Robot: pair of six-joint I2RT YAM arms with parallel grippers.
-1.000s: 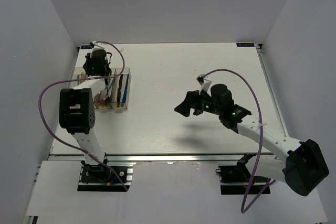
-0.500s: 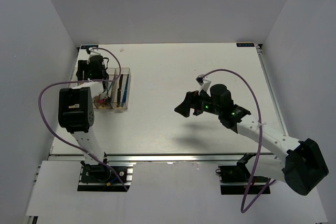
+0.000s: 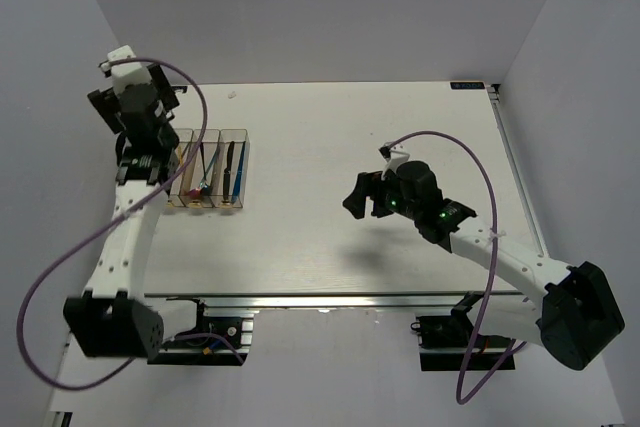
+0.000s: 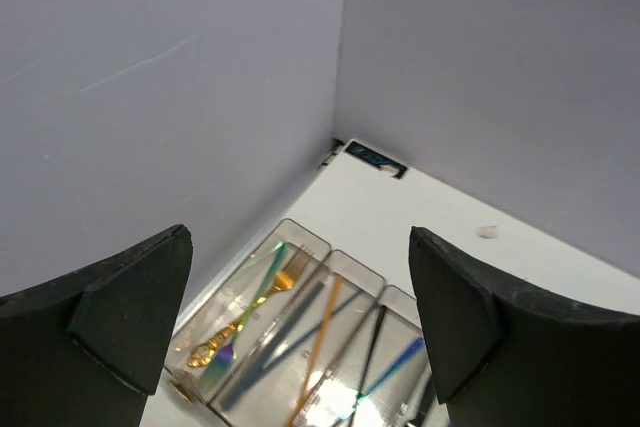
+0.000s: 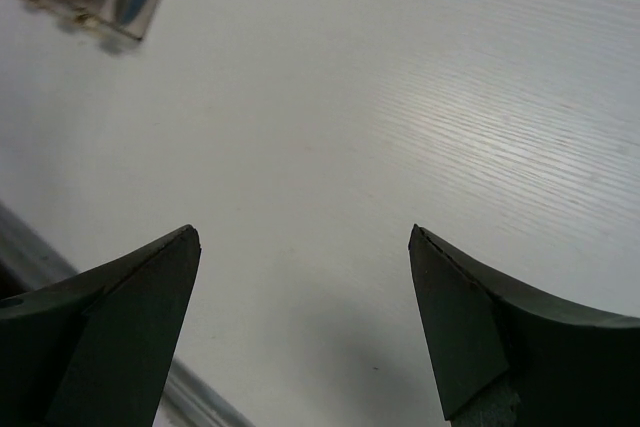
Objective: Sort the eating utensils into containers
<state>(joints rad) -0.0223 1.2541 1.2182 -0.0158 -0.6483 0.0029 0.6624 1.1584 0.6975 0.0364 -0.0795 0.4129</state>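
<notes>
The left gripper [image 4: 300,282] and right gripper [image 5: 303,237] are spread wide, nothing held; the containers [image 4: 305,232] could be knocked, the eating utensils [image 4: 235,325] spilled, by a careless descent.

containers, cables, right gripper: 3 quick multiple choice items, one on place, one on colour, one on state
1. Where on the table do the containers sit?
A) right edge
B) centre
C) left side

2. What colour are the cables?
A) purple
B) yellow
C) green

3. How is the right gripper?
A) shut on a fork
B) open, holding nothing
C) shut, empty

Answers:
1 C: the top view shows them beside the left arm.
2 A: both loops are purple in the top view.
3 B: in the right wrist view its jaws stand wide apart with only table between them.
</notes>
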